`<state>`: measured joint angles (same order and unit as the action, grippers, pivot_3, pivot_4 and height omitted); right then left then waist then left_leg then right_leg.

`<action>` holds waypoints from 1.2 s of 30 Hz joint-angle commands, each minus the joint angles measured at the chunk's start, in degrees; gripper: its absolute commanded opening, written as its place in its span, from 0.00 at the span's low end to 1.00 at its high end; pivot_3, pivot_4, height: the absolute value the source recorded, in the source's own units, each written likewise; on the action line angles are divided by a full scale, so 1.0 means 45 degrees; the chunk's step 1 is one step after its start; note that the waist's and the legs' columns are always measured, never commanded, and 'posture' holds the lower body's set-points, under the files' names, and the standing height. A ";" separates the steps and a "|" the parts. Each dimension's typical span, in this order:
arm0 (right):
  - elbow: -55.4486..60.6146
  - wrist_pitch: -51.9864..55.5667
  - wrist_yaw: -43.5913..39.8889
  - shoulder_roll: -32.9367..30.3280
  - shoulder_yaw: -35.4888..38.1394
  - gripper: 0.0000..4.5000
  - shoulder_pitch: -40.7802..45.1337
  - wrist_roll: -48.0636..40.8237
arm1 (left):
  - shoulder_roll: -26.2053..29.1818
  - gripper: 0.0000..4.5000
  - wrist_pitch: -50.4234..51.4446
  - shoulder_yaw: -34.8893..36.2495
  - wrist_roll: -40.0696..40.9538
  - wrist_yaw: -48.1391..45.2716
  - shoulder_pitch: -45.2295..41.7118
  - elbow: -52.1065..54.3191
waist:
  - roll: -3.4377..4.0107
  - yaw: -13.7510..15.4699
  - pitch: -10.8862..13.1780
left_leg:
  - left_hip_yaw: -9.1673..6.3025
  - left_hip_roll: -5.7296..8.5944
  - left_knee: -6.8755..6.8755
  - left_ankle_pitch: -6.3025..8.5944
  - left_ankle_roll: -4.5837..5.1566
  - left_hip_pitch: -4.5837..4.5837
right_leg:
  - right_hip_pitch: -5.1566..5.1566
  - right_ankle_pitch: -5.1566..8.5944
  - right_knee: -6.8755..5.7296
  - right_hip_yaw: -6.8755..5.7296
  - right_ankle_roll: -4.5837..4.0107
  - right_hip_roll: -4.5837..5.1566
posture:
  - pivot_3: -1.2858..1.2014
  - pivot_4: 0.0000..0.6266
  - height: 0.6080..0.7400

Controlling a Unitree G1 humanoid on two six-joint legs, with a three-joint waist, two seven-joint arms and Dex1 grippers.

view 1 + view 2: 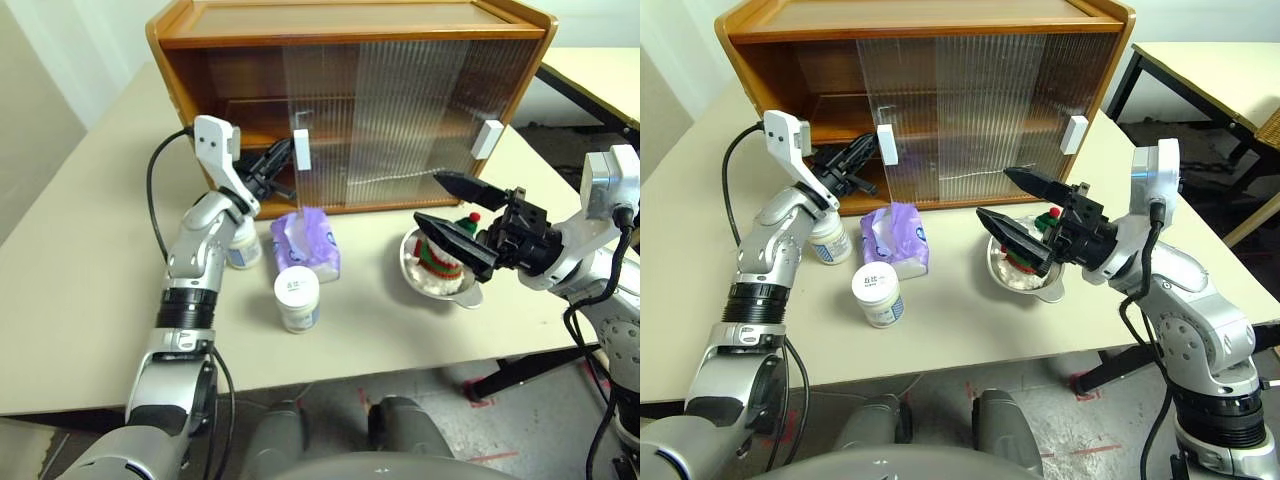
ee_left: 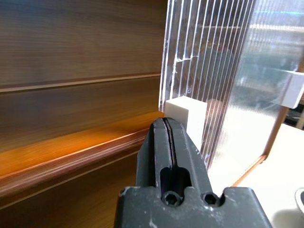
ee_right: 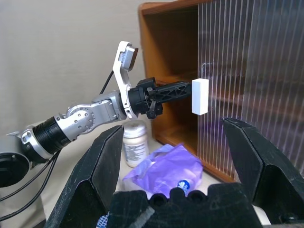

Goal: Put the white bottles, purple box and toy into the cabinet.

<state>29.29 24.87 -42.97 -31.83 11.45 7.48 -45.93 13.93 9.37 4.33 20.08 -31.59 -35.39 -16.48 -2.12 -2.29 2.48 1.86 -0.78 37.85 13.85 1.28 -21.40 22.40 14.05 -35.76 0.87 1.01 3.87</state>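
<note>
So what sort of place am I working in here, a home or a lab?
Most likely a lab or test room, not a home: a plain pale table holding a staged wooden cabinet, red tape marks on the bare grey floor, and a second similar table beside it.

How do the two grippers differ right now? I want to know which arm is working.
The left gripper is shut, its tips at the white handle of the cabinet's sliding door; the right gripper is wide open. The left reaches to the cabinet front, while the right hangs over the steel bowl holding the toy. Both have black fingers and hold nothing.
</note>
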 commanded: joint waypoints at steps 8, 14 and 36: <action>0.0453 -0.0270 0.0256 -0.0079 0.0422 1.00 -0.0275 0.0010 | -0.0792 0.01 -0.0119 -0.0807 -0.0461 -0.0448 -0.0376 -0.0580 | 0.0000 -0.0260 0.0000 | 0.0020 0.0001 0.0003 0.0002 -0.0003 0.0006 | 0.0001 -0.0011 -0.0001 0.0038 0.0021 -0.0010 | 0.45 0.00 1.00; 0.0499 -0.0296 0.0344 -0.0082 0.0449 1.00 -0.0337 0.0030 | -0.0989 0.01 -0.0636 -0.0922 -0.0760 -0.0553 -0.0596 -0.1061 | -0.0001 -0.0357 0.0000 | 0.0032 0.0002 0.0006 0.0010 -0.0016 0.0012 | 0.0001 -0.0019 0.0000 0.0061 0.0035 -0.0011 | 0.45 0.00 1.00; -0.1095 -0.0490 -0.0625 0.0237 -0.0389 1.00 0.0919 0.0331 | 0.1713 0.48 0.1668 0.1279 0.2118 -0.1943 0.0662 0.3215 | -0.0008 -0.0249 0.0006 | 0.0035 -0.0010 0.0004 0.0008 -0.0007 0.0050 | 0.0007 -0.0039 -0.0013 0.0159 0.0054 -0.0030 | 0.51 0.00 1.00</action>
<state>25.16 23.63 -45.10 -30.85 9.76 10.87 -44.92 20.56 15.48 9.19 28.29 -39.11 -33.64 -3.19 -2.15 -3.40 2.50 2.02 -0.82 37.86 13.89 1.25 -21.18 22.44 13.88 -35.82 1.60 1.25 3.73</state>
